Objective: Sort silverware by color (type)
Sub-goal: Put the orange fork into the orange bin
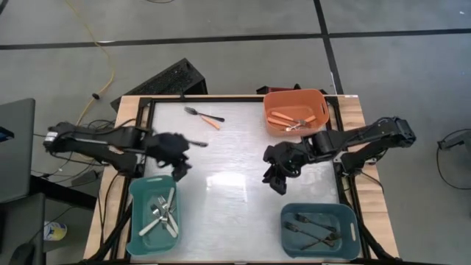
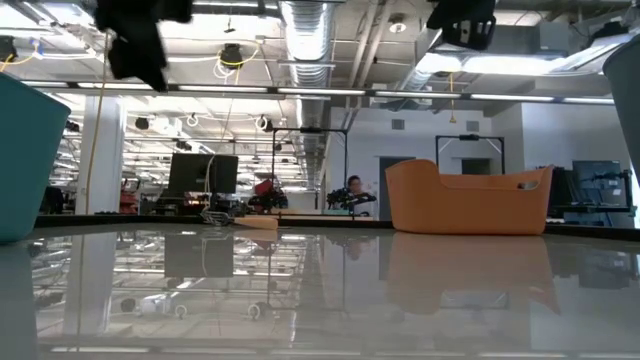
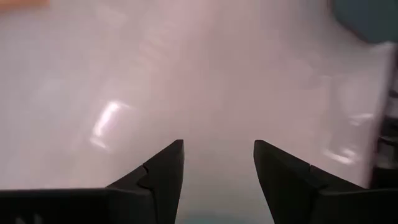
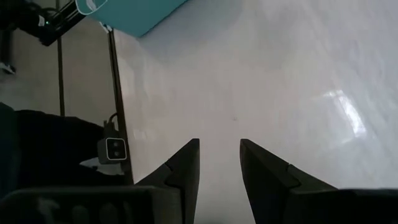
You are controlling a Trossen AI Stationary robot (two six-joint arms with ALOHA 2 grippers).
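Observation:
Two pieces of silverware, a black-handled fork [image 1: 197, 112] and an orange-handled piece [image 1: 212, 123], lie flat on the white table top [image 1: 235, 184] near its far edge. My left gripper [image 1: 180, 158] hangs open above the table's left side, just beyond the teal bin [image 1: 136, 193], with nothing between its fingers [image 3: 163, 171]. My right gripper [image 1: 278, 177] hangs open above the table's right half, near the orange bin [image 1: 274, 99], and it too holds nothing [image 4: 219, 158]. Both grippers show only at the top of the low view [image 2: 140, 40] [image 2: 462, 20].
The teal bin at the near left holds white-handled silverware [image 1: 162, 213]. A blue-grey bin [image 1: 288, 215] at the near right holds black-handled pieces [image 1: 313, 232]. The orange bin holds orange-handled pieces [image 1: 291, 119]. A thin dark piece [image 1: 197, 143] shows beside my left gripper. A black frame [image 1: 221, 98] edges the table.

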